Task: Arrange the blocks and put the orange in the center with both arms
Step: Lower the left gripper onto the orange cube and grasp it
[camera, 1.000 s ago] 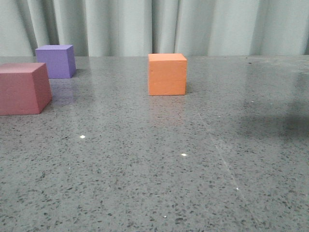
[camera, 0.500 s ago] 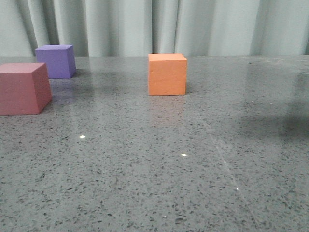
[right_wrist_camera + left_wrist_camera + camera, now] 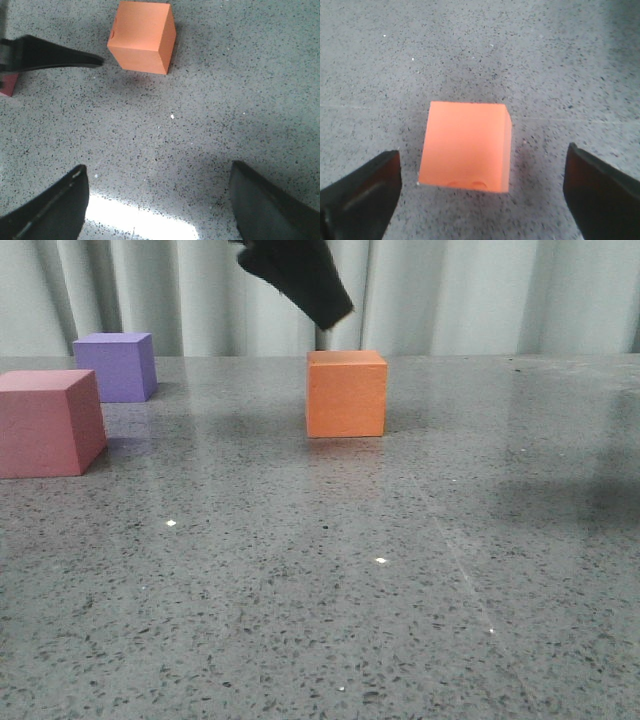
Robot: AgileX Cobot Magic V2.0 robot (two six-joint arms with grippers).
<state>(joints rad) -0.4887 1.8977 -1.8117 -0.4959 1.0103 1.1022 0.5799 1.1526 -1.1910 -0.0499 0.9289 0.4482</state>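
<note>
My left end effector [image 3: 480,192] has just come into the front view above the orange cube [image 3: 346,393], fingers spread wide and empty; the cube sits mid-worktop [image 3: 400,570], the pink cube [image 3: 48,423] and purple cube [image 3: 117,366] far left; I judge a grasp is next; my right end effector [image 3: 160,205] hangs wide too.
</note>
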